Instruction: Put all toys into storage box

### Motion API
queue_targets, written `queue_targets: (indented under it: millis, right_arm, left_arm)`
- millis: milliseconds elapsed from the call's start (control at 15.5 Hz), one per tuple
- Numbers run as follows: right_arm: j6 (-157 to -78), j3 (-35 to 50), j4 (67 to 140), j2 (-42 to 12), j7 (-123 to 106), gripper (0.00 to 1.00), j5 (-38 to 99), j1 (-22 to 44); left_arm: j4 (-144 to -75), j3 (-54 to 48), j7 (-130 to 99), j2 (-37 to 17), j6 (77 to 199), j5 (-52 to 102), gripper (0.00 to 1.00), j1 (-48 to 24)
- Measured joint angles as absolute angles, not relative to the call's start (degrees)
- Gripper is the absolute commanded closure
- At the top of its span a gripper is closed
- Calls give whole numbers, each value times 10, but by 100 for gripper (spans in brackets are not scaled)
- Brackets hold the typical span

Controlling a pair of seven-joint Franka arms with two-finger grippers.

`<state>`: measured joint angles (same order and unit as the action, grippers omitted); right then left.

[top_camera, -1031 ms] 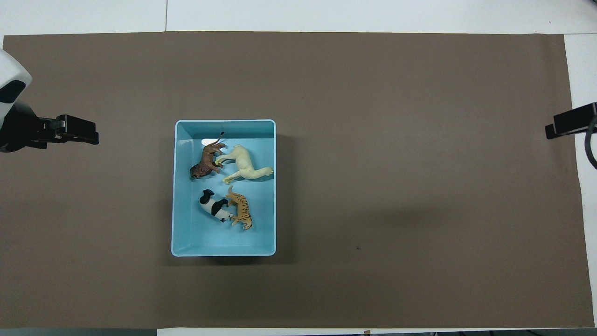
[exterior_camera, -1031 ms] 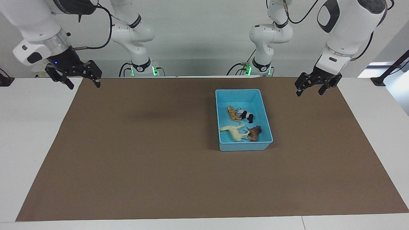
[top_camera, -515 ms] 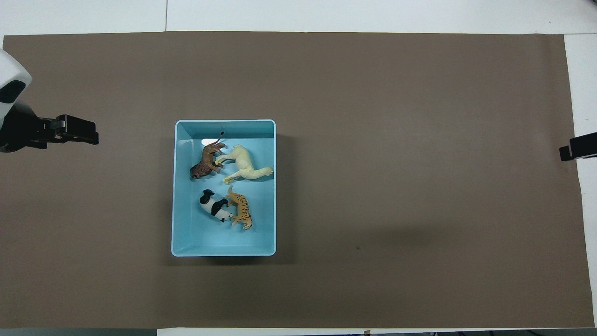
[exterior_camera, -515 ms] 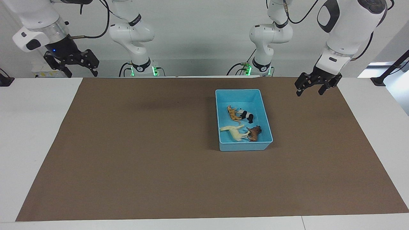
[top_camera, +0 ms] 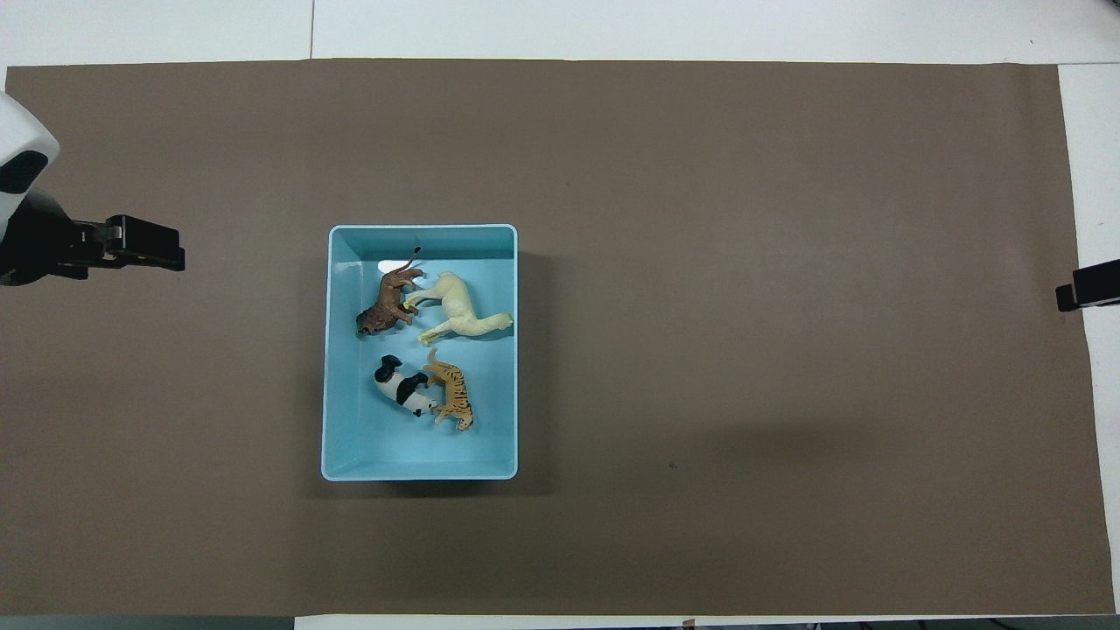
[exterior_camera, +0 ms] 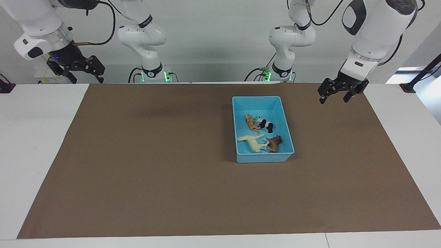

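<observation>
The light blue storage box point(exterior_camera: 262, 158) point(top_camera: 376, 448) sits on the brown mat, toward the left arm's end. All the toys lie inside it. The tiger point(exterior_camera: 252, 123) point(top_camera: 452, 395) and panda point(exterior_camera: 266, 124) point(top_camera: 401, 387) are nearer the robots. The cream horse point(exterior_camera: 253, 143) point(top_camera: 459, 315) and brown lion point(exterior_camera: 274, 144) point(top_camera: 385, 306) are farther from them. My left gripper point(exterior_camera: 333, 100) point(top_camera: 166, 256) hangs open and empty above the mat beside the box. My right gripper point(exterior_camera: 86, 80) point(top_camera: 1072, 297) is raised, open and empty, over the mat's edge at the right arm's end.
The brown mat point(exterior_camera: 155, 165) covers most of the white table point(exterior_camera: 38, 137). Nothing else lies on it. A black stand point(exterior_camera: 418, 77) rises at the table's edge by the left arm's end.
My right gripper has drawn back toward the right arm's end of the table. The left gripper, the box and the toys have not moved.
</observation>
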<state>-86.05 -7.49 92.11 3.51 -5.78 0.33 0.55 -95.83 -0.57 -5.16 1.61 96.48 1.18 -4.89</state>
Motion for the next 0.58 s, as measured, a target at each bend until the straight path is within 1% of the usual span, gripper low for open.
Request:
queue_targets:
  millis: [580]
  right_arm:
    - [-870,-75,923,34,-58,0,3,5]
  left_arm:
    - [-958,-6,-52,16,965,12,0,-49]
